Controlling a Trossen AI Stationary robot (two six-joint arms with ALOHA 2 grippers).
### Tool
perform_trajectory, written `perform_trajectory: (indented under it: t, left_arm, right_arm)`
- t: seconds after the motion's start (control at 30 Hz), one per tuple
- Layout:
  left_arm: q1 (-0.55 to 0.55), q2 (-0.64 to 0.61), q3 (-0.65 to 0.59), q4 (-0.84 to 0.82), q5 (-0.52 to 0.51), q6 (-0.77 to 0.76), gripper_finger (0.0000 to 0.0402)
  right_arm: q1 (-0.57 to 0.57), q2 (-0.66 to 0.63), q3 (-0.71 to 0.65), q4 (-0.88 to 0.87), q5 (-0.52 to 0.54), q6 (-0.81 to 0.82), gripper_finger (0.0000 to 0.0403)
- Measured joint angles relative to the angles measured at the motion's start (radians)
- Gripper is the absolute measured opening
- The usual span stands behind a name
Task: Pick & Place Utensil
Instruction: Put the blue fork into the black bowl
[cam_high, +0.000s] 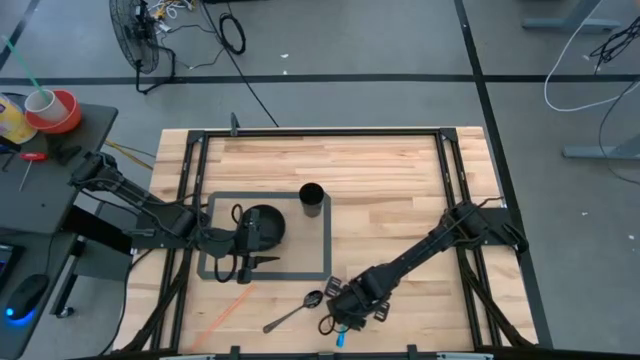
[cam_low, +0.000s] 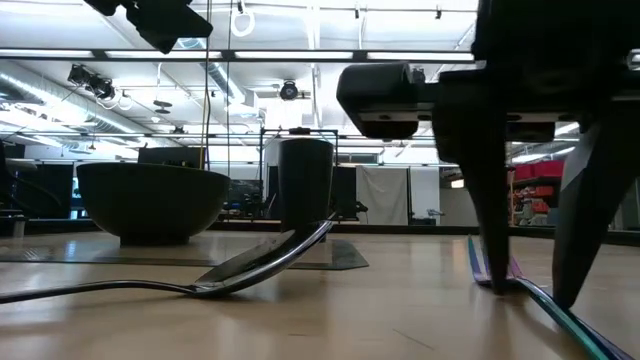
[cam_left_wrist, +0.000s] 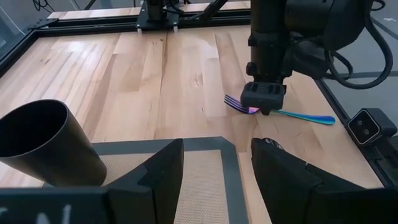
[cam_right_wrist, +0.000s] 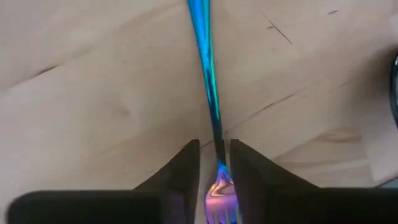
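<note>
Right end effector (cam_high: 341, 318) is down at the near edge of the pale wooden desk (cam_high: 380, 190), its two dark fingers (cam_right_wrist: 186, 165) straddling the neck of an iridescent blue-purple metal fork (cam_right_wrist: 208, 93) that lies flat on the wood; the jaws sit close on either side of the neck, though whether they actually clamp it cannot be told. Just beside it, toward the left arm, a silver metal spoon (cam_high: 292, 313) lies on the bare wood outside the grey-bordered mat (cam_high: 325, 235). Left end effector (cam_high: 246, 262) hovers over that mat with its fingers (cam_left_wrist: 158, 171) spread apart and nothing between them, next to a black round bowl (cam_high: 263, 224). A black cylindrical cup (cam_high: 312, 198) stands upright at the mat's far corner.
</note>
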Motion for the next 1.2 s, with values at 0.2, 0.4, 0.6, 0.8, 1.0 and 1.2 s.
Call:
perform_trajectory:
  t: [0.2,0.4,0.6,0.8,1.0,1.2]
  left_arm:
    - [0.000,0.000,0.000,0.003,-0.018,0.004,0.0193]
    - [0.000,0.001,-0.002,0.011,-0.070,0.065,0.0193]
    - [0.007,0.001,-0.117,0.195,-0.068,0.131,0.0193]
    - [0.074,-0.006,-0.134,0.222,-0.069,0.078,0.0193]
    - [0.107,-0.020,-0.134,0.208,-0.141,0.028,0.0193]
    - [0.116,-0.119,-0.164,0.220,-0.235,-0.139,0.0193]
  right_arm:
    - [-0.009,0.001,-0.003,0.013,-0.045,0.010,0.0036]
    - [-0.036,0.003,-0.003,0.019,-0.109,0.069,0.0007]
    - [-0.037,-0.032,-0.007,0.000,-0.065,0.125,0.0012]
    - [-0.055,-0.164,-0.004,-0.016,0.111,0.218,0.0012]
    - [-0.089,-0.245,-0.004,0.040,0.282,0.500,0.0011]
    - [-0.142,-0.244,-0.005,0.116,0.468,0.848,0.0011]
